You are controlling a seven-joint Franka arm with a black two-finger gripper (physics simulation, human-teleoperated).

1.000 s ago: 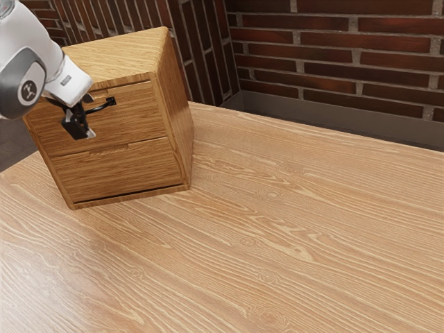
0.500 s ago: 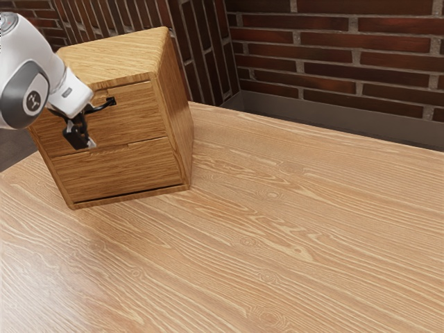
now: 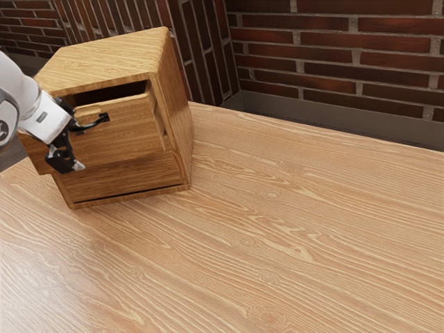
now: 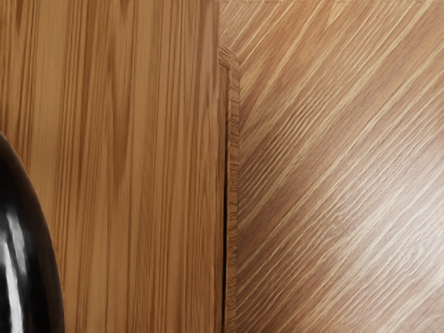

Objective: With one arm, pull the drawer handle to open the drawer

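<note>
- A white robot arm (image 3: 31,104) reaches in from the exterior view's left. Its black pincer (image 3: 64,163) points down in front of a small wooden cabinet (image 3: 111,59) that stands on a wood-grain counter (image 3: 277,229).
- The top drawer (image 3: 121,132), the thing to be opened, sits just behind the pincer. It is partly open: its front stands forward of the cabinet face, with a dark gap above it.
- The drawer's thin black handle (image 3: 92,123) starts at the pincer's body, just above its tips. From there it runs away toward the exterior view's right.
- Whether the pincer is clamped on the handle or only caught against it cannot be told.
- A lower drawer (image 3: 118,173), just behind and below the pincer, lies flush with the cabinet face.
- In the wrist view, a wooden panel (image 4: 111,166) lies under the hand and ends in a straight edge, with the counter beyond it. A glossy black rounded shape (image 4: 21,263) sits close to the hand, and what it is cannot be told.
- The step in hand appears to be the pull itself, roughly partway through.
- To do it well, draw the pincer straight out along the drawer's own line of travel, level and slowly.
- The cabinet stands at an angle on the counter, so the pull should follow the drawer's sides.
- A sideways or downward drift could slip the pincer off the handle, or drag the whole cabinet.
</note>
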